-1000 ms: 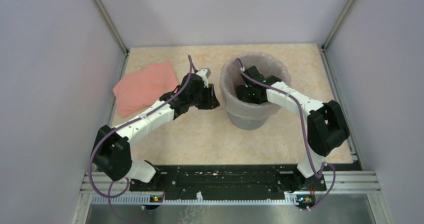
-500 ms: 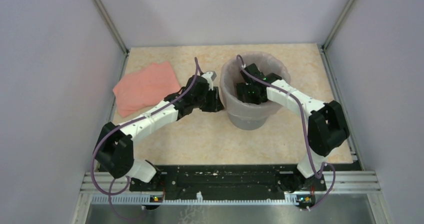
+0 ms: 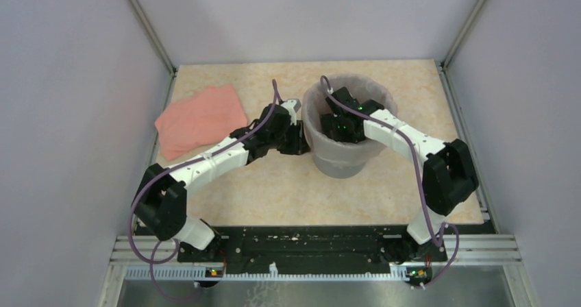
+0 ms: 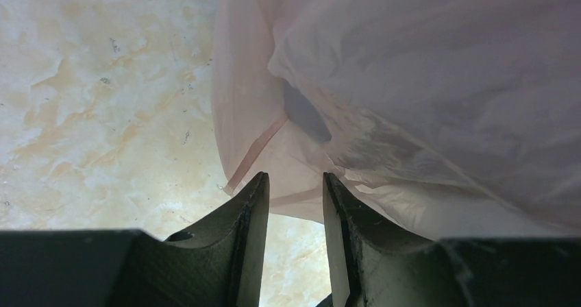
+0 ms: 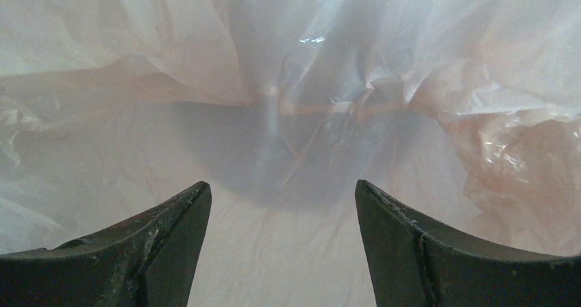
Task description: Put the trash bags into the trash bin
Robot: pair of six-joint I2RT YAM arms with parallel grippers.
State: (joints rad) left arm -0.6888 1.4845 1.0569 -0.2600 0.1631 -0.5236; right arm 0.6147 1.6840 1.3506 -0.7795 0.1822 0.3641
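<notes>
L gripper (image 4: 293,179) has reached trash bin (image 3: 340,162), half-open, empty, at trash bag (image 4: 411,81) hem; R gripper (image 5: 282,187) inside, wide, empty; salmon folded stack (image 3: 199,118) far L.

We can read no text, label, brand, number or sign in any view. Top view: nothing legible on the trash bag (image 3: 381,91), the trash bin (image 3: 339,164) or the surface (image 3: 274,190). Both wrist views show only plain film, with no print on it.
</notes>
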